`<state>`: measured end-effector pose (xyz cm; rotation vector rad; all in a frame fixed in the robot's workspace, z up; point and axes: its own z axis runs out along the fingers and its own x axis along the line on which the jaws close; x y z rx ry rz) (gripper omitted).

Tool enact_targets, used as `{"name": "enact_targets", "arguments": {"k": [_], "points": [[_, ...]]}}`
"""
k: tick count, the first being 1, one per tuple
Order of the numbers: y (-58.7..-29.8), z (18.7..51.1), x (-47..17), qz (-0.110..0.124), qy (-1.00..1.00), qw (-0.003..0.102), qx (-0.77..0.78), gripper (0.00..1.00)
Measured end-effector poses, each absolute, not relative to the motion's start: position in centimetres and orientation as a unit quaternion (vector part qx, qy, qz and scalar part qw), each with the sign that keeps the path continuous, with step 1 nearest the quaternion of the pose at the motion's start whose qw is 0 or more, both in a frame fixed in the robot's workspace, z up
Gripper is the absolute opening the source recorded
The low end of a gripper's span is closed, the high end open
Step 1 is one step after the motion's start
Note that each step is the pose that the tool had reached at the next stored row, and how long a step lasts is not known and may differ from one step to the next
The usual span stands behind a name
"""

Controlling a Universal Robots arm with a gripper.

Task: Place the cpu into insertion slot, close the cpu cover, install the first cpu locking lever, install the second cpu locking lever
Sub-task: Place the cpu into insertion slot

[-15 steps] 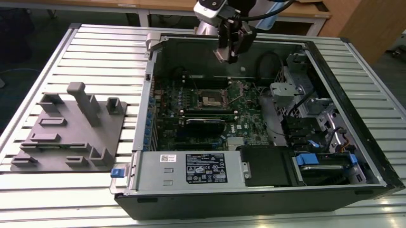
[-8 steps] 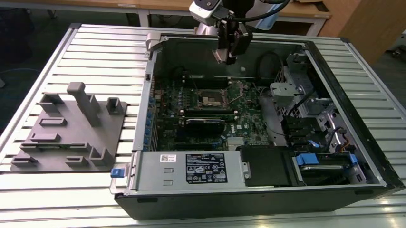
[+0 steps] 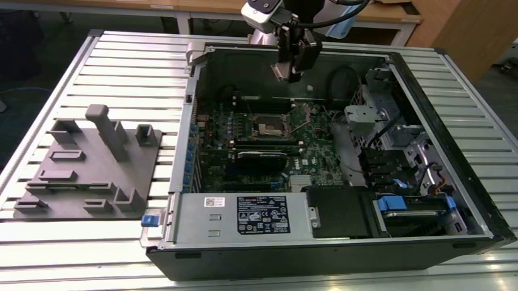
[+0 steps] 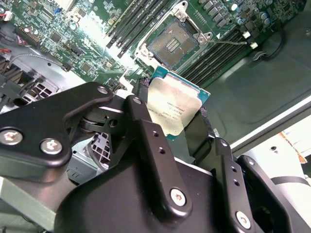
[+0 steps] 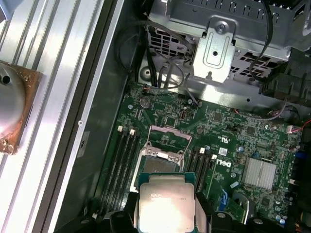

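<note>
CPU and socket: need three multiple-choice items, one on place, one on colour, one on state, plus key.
1. Where is the cpu?
A) seated in the insertion slot
B) clamped in the gripper, off the board
C) lying flat on the circuit board

2. What colour is the circuit board?
A) green
B) red
C) white

3. What state is the insertion slot in?
A) holds the cpu
B) blocked by the gripper
C) empty, contacts bare

Key: 1 B, the gripper clamps its edges in both wrist views. 2 A, green shows all around the socket. 3 C, bare contacts show in the second wrist view.
</note>
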<state>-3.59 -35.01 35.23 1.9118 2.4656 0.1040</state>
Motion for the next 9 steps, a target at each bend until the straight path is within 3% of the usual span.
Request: {"name": "enact_targets", "arguments": {"k": [9], "points": [[-35.01, 34.95, -3.65, 0.033, 0.789, 0.01, 0.614, 0.54]]}}
